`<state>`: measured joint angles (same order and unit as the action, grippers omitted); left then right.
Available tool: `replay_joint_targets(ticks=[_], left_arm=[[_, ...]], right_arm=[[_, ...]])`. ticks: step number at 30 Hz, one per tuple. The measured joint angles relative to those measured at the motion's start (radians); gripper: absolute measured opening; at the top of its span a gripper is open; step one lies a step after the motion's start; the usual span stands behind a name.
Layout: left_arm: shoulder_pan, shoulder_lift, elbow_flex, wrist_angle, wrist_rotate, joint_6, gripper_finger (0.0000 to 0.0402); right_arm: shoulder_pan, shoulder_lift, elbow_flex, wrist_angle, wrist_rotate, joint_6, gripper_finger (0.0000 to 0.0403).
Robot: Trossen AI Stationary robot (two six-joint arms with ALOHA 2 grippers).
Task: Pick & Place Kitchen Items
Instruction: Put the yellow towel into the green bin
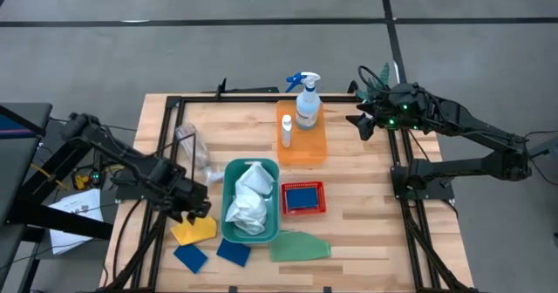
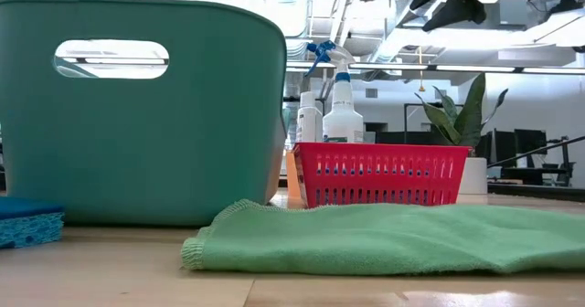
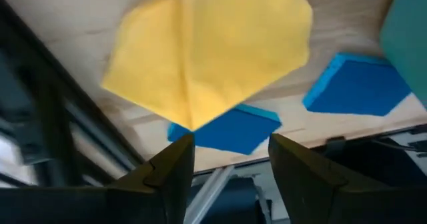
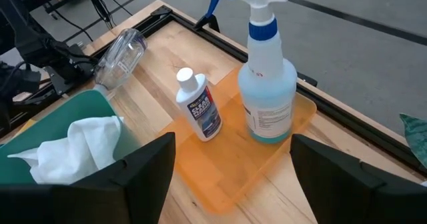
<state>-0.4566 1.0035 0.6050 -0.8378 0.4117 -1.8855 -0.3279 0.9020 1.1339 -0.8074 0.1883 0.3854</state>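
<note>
While open above the yellow cloth [image 3: 207, 47], left gripper [image 3: 230, 161] holds nothing.

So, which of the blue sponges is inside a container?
The blue sponge in the red basket; the other two sponges lie on the bare table.

You can see a yellow cloth [image 1: 193, 231] and two blue sponges [image 1: 190, 258] on the light brown wooden table [image 1: 366, 206]. The big tub [image 1: 232, 213] is teal, and the cloth inside it [image 1: 251, 199] is white. The little basket [image 1: 302, 199] is red with a blue sponge in it. A green cloth [image 1: 299, 247] lies nearby. The tray [image 1: 303, 147] is orange. On it stand a white bottle [image 1: 286, 130] and a clear spray bottle [image 1: 307, 102] with a blue trigger.
</note>
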Motion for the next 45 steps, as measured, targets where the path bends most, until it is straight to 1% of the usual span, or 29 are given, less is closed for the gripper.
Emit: replay_joint_targets(ticks=[6, 13, 18, 31, 37, 45], left_arm=[[-0.052, 0.026, -0.037, 0.034, -0.021, -0.084, 0.0188], [-0.07, 0.066, -0.074, 0.111, -0.048, -0.138, 0.0195], [-0.07, 0.109, -0.075, 0.114, -0.05, -0.138, 0.0195], [-0.106, 0.283, -0.076, 0.175, -0.053, -0.138, 0.0199], [-0.106, 0.333, -0.076, 0.222, -0.053, -0.13, 0.02], [-0.105, 0.385, -0.073, 0.265, -0.042, -0.078, 0.02]], right_arm=[[0.0, 0.0, 0.0, 0.0, 0.02, -0.001, 0.0285], [-0.009, 0.0, 0.0, 0.0, 0.023, -0.003, 0.0285], [-0.008, 0.0, 0.0, -0.001, 0.023, -0.003, 0.0285], [-0.008, 0.001, 0.0, -0.001, 0.023, -0.003, 0.0285], [-0.008, 0.001, 0.0, -0.001, 0.023, -0.003, 0.0286], [-0.008, 0.001, 0.0, -0.002, 0.023, -0.003, 0.0286]])
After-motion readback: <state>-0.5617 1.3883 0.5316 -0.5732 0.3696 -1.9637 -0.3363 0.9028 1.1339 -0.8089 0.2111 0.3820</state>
